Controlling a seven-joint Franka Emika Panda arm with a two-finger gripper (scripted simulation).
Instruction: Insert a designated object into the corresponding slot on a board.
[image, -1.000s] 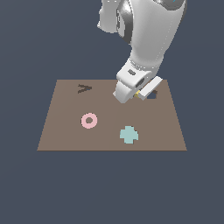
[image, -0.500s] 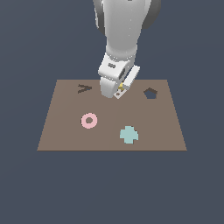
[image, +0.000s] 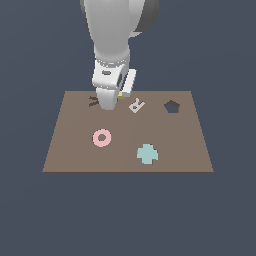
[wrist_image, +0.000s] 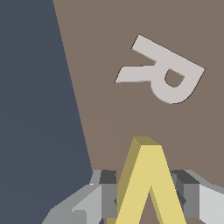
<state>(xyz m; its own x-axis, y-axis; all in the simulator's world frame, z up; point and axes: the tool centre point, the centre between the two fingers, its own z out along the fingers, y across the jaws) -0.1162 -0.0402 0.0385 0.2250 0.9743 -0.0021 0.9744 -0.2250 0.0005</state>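
Leftmost on the board (image: 65, 150), in the exterior view, the V slot (image: 92, 101) sits near the far edge at about eleven o'clock from the board's middle, and only its left part shows, since the gripper (image: 107, 102) hangs right over it and hides the rest. At roughly eight o'clock from the board's middle lies the pink ring (image: 102, 138), flat on the surface and well apart from the slot. The arm (image: 112, 35) comes down from twelve o'clock, and a small sliver of the yellow V (image: 120, 94) peeks out beside the fingers; whether the block already touches the slot I cannot tell from here. In the wrist view the V (wrist_image: 148, 183) stands between the two grey fingers (wrist_image: 94, 203), which press on its sides, so the pincer is clamped on the block, its point aimed away from the camera. Just right of the gripper lies the white R (image: 136, 105), also clear in the wrist view (wrist_image: 164, 72), flat and apart from the V. Further right, at five o'clock, is the teal cross (image: 147, 154). Rightmost, at two o'clock, is the pentagon recess (image: 172, 106).
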